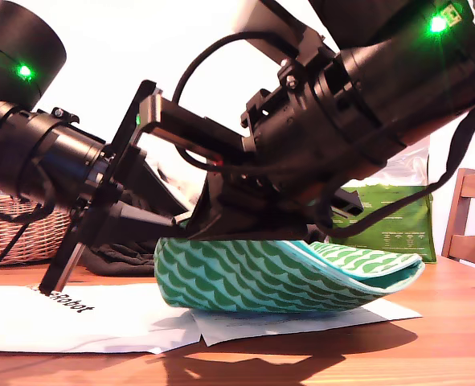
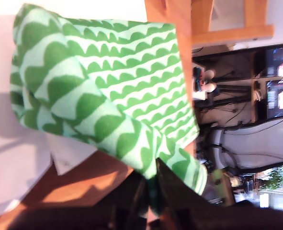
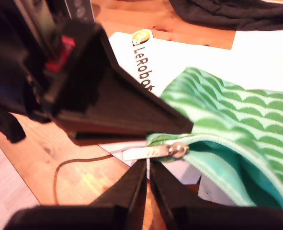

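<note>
Pouch point(image 1: 285, 273) on paper point(image 1: 100, 322) | basket point(image 1: 20, 233), dark cloth point(image 1: 120, 259) behind | green bag point(image 1: 390, 221) beyond

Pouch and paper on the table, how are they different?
The pouch is green with a wavy pattern; the paper is white with black print. The pouch is puffy and curves up at its ends; the paper lies flat. Both lie over the wooden table.

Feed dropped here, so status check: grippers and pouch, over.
My first gripper shut on green scallop-patterned fabric zip pouch. My second gripper: jaws nearly shut by its metal zip pull, grip unclear. White papers and bare table beneath it.
</note>
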You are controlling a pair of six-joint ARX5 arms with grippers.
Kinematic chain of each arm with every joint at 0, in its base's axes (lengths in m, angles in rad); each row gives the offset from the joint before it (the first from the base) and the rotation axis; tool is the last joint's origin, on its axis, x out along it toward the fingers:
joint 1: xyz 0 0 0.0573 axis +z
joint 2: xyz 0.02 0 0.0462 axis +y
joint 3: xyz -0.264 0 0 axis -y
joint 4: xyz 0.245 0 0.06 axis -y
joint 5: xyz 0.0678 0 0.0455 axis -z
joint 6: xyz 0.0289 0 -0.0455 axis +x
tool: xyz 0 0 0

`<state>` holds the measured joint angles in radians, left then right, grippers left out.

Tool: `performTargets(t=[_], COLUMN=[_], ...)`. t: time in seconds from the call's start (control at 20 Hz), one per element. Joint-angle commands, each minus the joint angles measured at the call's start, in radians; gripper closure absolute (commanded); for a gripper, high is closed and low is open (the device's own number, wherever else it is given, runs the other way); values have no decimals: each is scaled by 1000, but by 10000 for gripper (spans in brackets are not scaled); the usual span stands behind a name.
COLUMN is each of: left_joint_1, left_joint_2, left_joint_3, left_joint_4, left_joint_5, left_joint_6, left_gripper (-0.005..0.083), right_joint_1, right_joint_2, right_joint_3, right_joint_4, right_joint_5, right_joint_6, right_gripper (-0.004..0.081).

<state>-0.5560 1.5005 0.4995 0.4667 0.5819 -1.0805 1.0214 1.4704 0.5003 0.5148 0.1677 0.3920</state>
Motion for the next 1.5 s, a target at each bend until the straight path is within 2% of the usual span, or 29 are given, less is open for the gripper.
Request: performTargets(t=[0.0, 0.2, 0.35, 0.5, 0.6, 0.7, 0.75, 0.85, 0.95, 1.25, 1.45], left_joint_1=[5, 5, 5, 5, 5, 5, 5, 5, 5, 4, 4], left_joint_2=[5, 5, 5, 5, 5, 5, 5, 5, 5, 5, 5], left_joint_3=[10, 10, 10, 10, 10, 10, 10, 10, 10, 10, 10], left_joint_4=[-15, -29, -30, -29, -29, -27, -25, -24, -24, -23, -21], left_joint_5=[0, 1, 1, 1, 1, 1, 2, 1, 2, 6, 11], left_joint_6=[17, 34, 34, 34, 34, 34, 34, 35, 43, 62, 68], left_gripper=[793, 793, 793, 793, 793, 793, 793, 793, 793, 793, 793], right_joint_1=[-3, -3, -8, -7, 2, 5, 5, 5, 4, -57, -74], right_joint_2=[-49, -83, -90, -110, -130, -145, -146, -139, -138, -119, -66], right_joint_3=[-10, -10, -10, -10, -9, 13, 34, 69, 71, 73, 122], right_joint_4=[36, 100, 74, 1, -13, -68, -138, -245, -244, -242, -248], right_joint_5=[7, 19, 33, 21, 16, -28, -60, -83, -88, -117, -176], right_joint_6=[0, 1, -8, -121, -247, -323, -359, -418, -435, -438, -438], right_gripper=[783, 783, 783, 782, 773, 660, 597, 575, 575, 575, 575])
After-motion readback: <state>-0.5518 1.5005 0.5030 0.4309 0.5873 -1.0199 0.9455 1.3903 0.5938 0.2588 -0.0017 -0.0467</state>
